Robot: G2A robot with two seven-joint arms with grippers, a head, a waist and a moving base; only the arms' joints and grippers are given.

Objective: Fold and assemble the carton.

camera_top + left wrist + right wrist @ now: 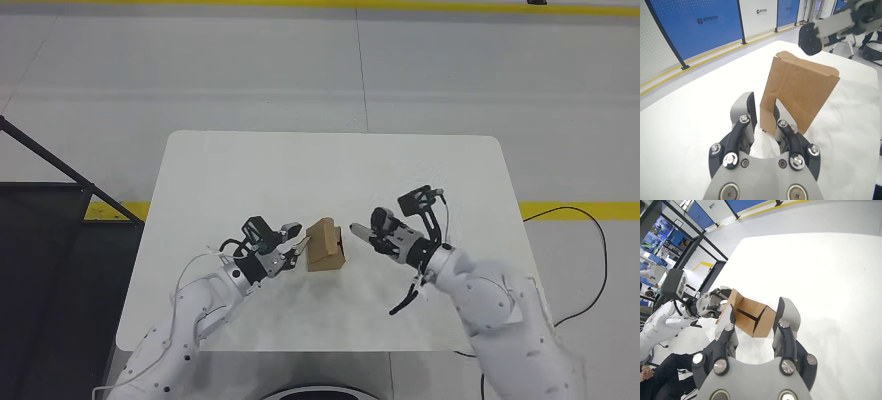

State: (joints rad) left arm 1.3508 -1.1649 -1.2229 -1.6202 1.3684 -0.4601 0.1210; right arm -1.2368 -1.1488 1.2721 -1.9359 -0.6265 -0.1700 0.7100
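Where the left gripper (763, 99) sits well above the bench (430, 170), its jaws stand a little apart. The near edge of the carton (797, 91) lies in the gap between them, with daylight on one side, so they are not clamped on the board. The right gripper (756, 307) is on the opposite side of the carton with its jaws spread wide. It sits just beside the box and holds nothing. In the left wrist view one of its pads (810, 42) hangs above the carton's far upper corner, apart from it.

The carton rests between the two grippers, near the middle of the bench and toward the robot's side. It is a small box of plain brown corrugated board, unprinted and lightly creased across its broad panel. That panel leans rather than standing square.

As a judgement, the task looks well under way but not finished. The blank has already been raised into a box body. In the right wrist view one end looks folded in, with its pieces meeting along dark seams (753, 318) that gape a little, so that end seems closed loosely rather than pressed flat. A long flap (735, 299) with a notched tab edge stands out from the body on the left gripper's side, not yet tucked. What appears to be left is folding that flap over, seating its tab, and squaring the walls. Whether the end facing away is closed cannot be told from here.
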